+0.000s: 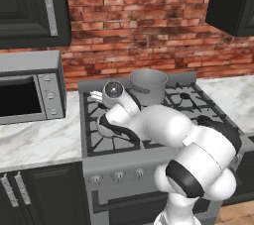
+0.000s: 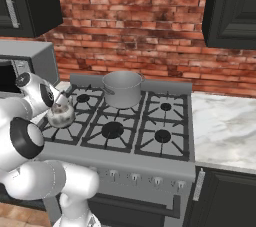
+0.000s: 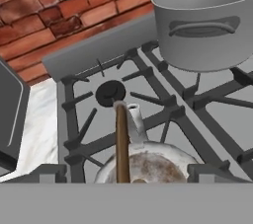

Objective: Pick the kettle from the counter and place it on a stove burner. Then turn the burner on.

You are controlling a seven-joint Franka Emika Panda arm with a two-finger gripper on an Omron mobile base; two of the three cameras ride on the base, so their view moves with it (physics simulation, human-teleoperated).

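The small silver-grey kettle [image 2: 61, 116] stands upright on the grate of the stove's front-left burner [image 2: 52, 132], left of the big centre burner. In the hand view the kettle [image 3: 148, 164] lies right below the hand, its thin handle [image 3: 122, 144] rising between the jaws. My gripper [image 3: 128, 172] is open, one fingertip [image 3: 47, 171] far out on each side of the kettle's handle and not touching it. From the left base view my arm covers most of the kettle [image 1: 106, 129]. The white marble counter [image 1: 34, 140] lies left of the stove.
A large grey pot [image 2: 122, 89] sits on the rear middle of the stove, close behind the kettle. A microwave [image 1: 30, 90] stands on the counter at left. Knobs [image 2: 135, 177] line the stove's front panel. More counter [image 2: 225, 126] extends right. Dark cabinets hang overhead.
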